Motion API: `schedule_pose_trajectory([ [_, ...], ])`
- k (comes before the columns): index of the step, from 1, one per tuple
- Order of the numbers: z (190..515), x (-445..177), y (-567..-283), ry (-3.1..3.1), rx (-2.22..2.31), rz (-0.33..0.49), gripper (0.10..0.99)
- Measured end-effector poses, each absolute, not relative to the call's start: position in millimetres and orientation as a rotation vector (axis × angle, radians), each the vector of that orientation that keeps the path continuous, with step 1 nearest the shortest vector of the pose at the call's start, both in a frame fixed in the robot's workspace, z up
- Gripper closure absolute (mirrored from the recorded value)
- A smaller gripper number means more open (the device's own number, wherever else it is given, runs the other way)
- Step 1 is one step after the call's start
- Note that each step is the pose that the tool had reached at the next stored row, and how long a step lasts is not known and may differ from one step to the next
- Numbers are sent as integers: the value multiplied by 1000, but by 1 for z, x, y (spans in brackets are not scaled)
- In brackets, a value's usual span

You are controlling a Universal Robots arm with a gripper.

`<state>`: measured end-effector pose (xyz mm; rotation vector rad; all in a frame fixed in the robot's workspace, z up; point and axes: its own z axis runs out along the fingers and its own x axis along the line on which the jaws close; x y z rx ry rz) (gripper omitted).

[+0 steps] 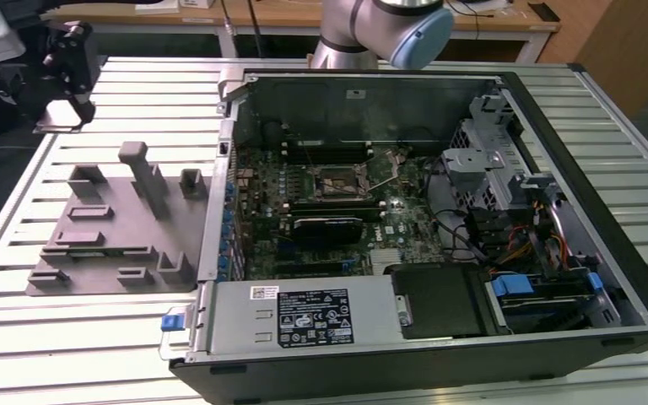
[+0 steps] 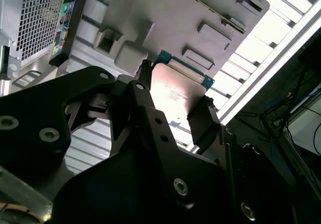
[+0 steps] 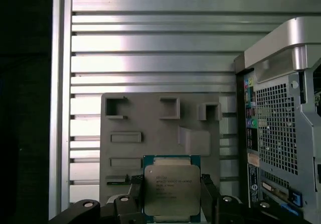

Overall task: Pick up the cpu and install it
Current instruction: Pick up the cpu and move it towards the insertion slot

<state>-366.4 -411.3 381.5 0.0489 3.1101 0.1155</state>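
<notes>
Jaws clamped on the cpu (image 3: 168, 191), one finger on each of two opposite edges, with the silver top plate facing the first wrist view. The chip hangs clear of the grey fixture tray (image 3: 160, 133) and the slatted bench (image 3: 150, 43). In the exterior view the jaws sit at the upper left of the frame, and the open computer case (image 1: 594, 169) lies centre-right, well apart.

Your pincer (image 3: 172, 196), gripping the cpu (image 3: 171, 186), hangs near the grey tray (image 3: 150, 111), whose posts (image 1: 135, 173) stick up. The case wall (image 1: 229, 148) bars the way sideways. Over it, the socket (image 1: 336, 180) seems open from above, with memory slots close along two sides.
</notes>
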Motion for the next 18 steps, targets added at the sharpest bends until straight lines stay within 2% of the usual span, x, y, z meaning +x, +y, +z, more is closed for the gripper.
schedule_pose_trajectory([
  [18, 382, -320, -411, 3110, 49, 115, 545],
])
